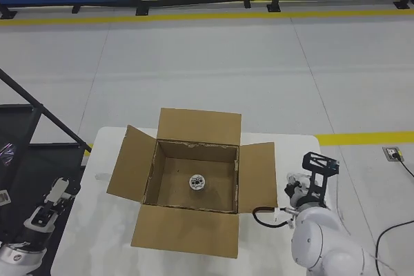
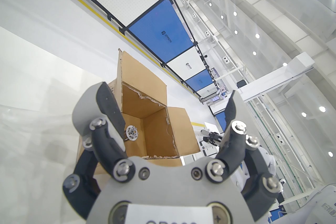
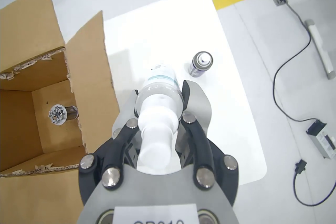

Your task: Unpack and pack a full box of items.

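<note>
Right fingers point(image 3: 187, 93) closed round bottle point(image 3: 160, 93), left fingers point(image 2: 109, 104) wide apart, empty, can point(image 3: 63, 113) standing clear of box point(image 3: 86, 57) wall

Brown cardboard box point(image 1: 154, 181): on white table point(image 3: 231, 104), four flaps folded outward. On its floor, near centre: small silver metal cylinder point(image 1: 196, 182), round end up. Clear plastic bottle with white cap point(image 3: 160, 83): clamped in right gripper point(image 3: 160, 96), outside the box. Dark spray can point(image 3: 200, 64): upright on the table, near the bottle.
</note>
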